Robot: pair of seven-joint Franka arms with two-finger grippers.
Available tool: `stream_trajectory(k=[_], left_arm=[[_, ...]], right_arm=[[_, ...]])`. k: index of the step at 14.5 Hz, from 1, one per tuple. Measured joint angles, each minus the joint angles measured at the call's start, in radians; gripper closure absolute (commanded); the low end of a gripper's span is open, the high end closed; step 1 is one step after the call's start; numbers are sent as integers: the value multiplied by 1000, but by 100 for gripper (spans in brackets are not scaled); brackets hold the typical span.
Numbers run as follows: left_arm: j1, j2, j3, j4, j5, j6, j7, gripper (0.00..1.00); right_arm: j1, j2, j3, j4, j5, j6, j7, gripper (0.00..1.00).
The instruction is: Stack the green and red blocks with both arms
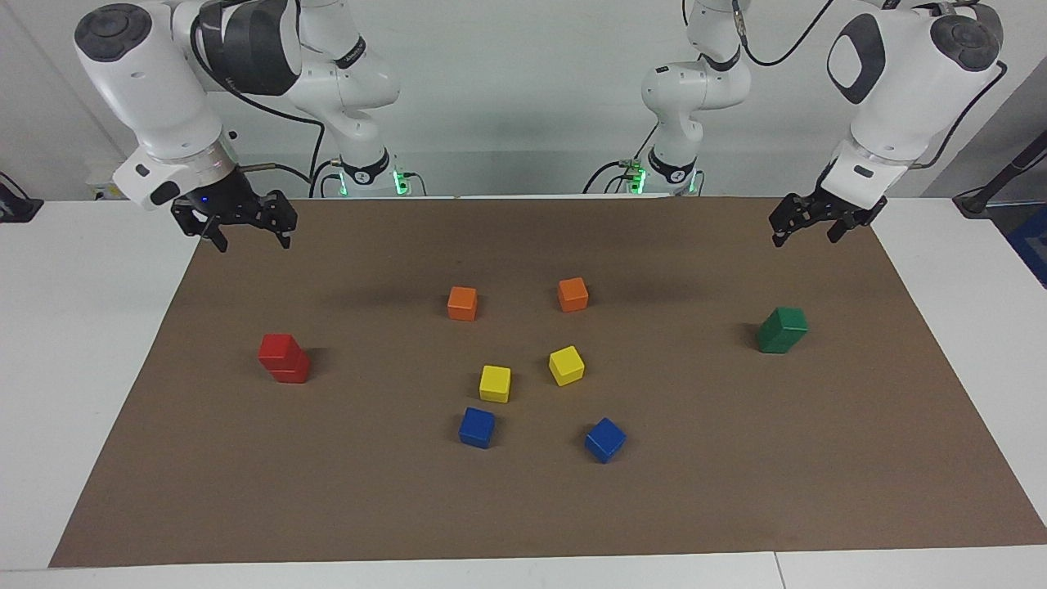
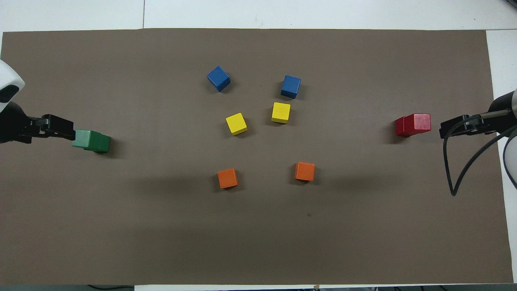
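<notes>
While both grippers hang spread and empty over the mat's (image 1: 523, 507) corners, red stack (image 1: 284, 358) and green stack (image 1: 781, 330) stand two-high.

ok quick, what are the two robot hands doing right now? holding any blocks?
Left gripper: open, empty, in the air above the mat near the green stack.
Right gripper: open, empty, in the air near the red stack.
</notes>
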Motion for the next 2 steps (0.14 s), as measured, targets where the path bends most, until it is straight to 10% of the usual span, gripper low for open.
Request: stream_trajectory(k=[2], left_arm=[[0,0,0,0,0,0,0,0]], right_arm=[[0,0,0,0,0,0,0,0]])
